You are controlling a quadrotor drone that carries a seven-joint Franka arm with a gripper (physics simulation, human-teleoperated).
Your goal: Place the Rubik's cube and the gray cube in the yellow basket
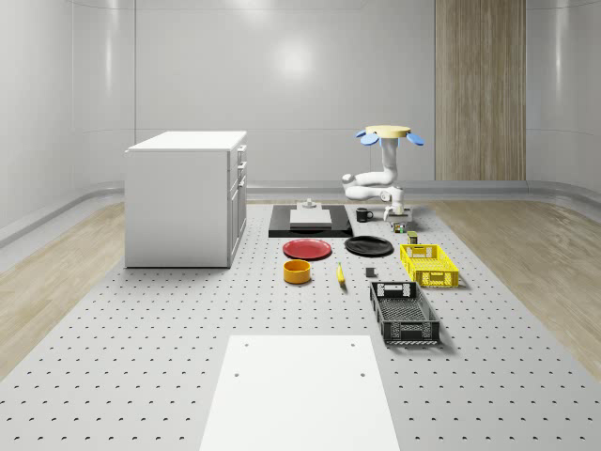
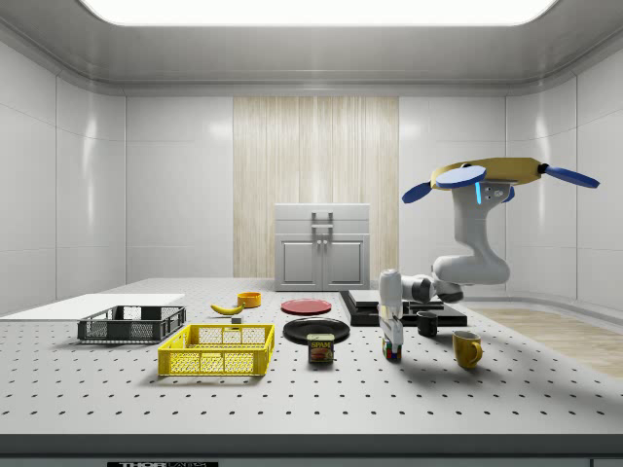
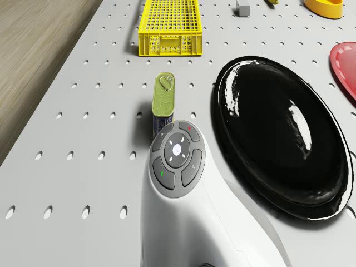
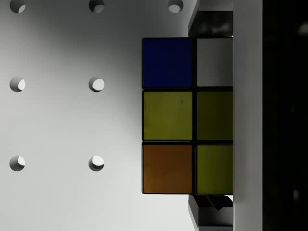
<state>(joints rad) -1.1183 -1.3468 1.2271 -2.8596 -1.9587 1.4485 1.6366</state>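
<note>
Side view: we see the gripper clenched on the Rubik's cube, Spam can between it and the yellow basket.

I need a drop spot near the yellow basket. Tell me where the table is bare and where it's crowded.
Bare: the table between the cabinet and the white panel, and the yellow basket itself. Crowded: around the black plate, can, mug and gripper, under the hovering drone.

Tool down on Rubik's cube
</note>
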